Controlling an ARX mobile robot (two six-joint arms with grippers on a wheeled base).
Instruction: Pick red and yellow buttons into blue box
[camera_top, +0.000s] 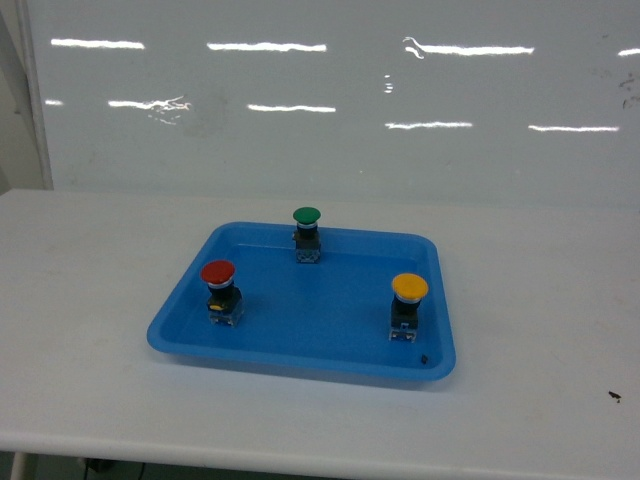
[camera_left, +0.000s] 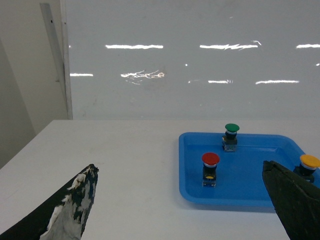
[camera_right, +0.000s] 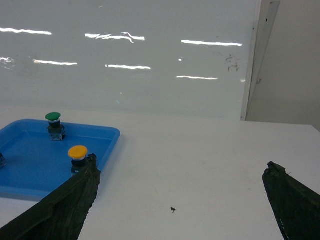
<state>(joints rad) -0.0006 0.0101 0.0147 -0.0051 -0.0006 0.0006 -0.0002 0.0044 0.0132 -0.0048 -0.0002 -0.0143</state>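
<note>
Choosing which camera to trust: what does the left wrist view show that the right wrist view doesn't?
Only the left wrist view shows the red-capped push button and the left gripper, open. Only the right wrist view shows the open right gripper and a small dark speck on the white table. Both show the blue plastic tray, the green-capped button and the yellow-capped button.

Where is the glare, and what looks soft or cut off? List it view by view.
Head view: bright streaks of ceiling light reflect on the glossy white wall; the blue tray casts only a faint shadow. Left wrist view: the same streaks; the left gripper looms dark and blurred, cropped by the frame. Right wrist view: streaks again; one dark finger hides part of the yellow button.
</note>
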